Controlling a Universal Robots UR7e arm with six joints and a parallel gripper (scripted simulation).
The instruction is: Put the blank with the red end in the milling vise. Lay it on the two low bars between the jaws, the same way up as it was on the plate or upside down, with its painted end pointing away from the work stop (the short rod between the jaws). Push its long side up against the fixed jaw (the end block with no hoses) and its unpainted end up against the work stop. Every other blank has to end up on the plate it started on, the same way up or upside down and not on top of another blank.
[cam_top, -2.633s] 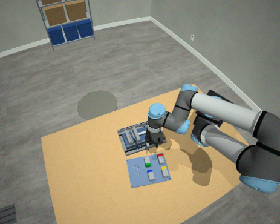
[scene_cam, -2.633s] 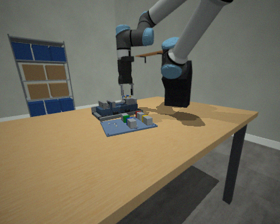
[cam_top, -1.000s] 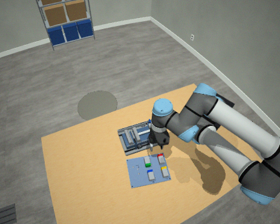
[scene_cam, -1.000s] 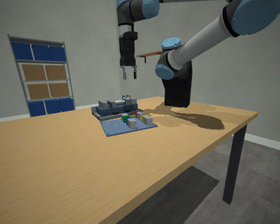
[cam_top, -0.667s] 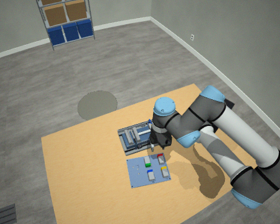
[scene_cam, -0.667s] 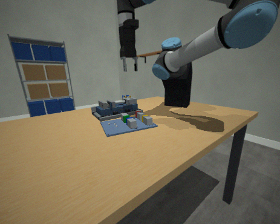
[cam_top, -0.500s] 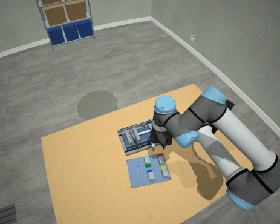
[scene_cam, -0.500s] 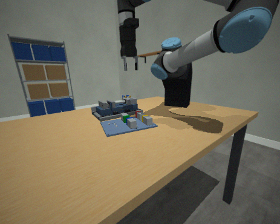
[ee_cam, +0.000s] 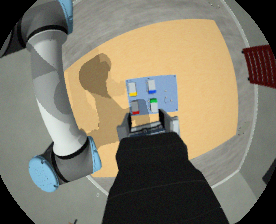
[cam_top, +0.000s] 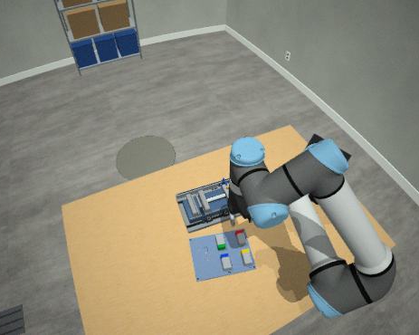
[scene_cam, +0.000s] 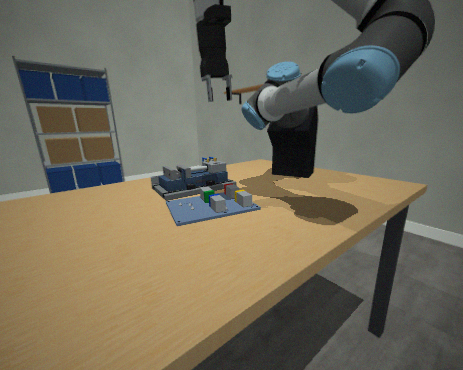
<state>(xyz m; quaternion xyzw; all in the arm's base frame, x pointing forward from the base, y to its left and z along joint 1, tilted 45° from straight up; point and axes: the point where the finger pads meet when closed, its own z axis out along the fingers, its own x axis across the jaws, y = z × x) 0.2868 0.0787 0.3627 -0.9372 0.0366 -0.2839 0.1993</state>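
Note:
The blank with the red end point(cam_top: 242, 239) point(scene_cam: 232, 192) point(ee_cam: 135, 106) lies on the blue plate point(cam_top: 205, 270) point(scene_cam: 185, 218) point(ee_cam: 172, 85), its red end facing the vise. The milling vise point(cam_top: 183, 216) point(scene_cam: 172, 185) stands beside the plate. Its fixed jaw point(cam_top: 193, 205) is at the end away from the arm, and I see no blank between the jaws. The work stop and low bars are too small to make out. My gripper point(scene_cam: 219, 95) point(ee_cam: 145, 116) is open and empty, high above the table. In the wrist view it hides most of the vise.
Blanks with green point(cam_top: 221, 242) point(ee_cam: 154, 106), blue point(cam_top: 226, 263) point(scene_cam: 218, 203) point(ee_cam: 151, 86) and yellow point(cam_top: 247, 258) point(scene_cam: 244, 199) point(ee_cam: 132, 89) ends lie apart on the same plate. The green-ended one is beside the red-ended one. Hose fittings point(cam_top: 224, 182) rise at the vise's arm-side end.

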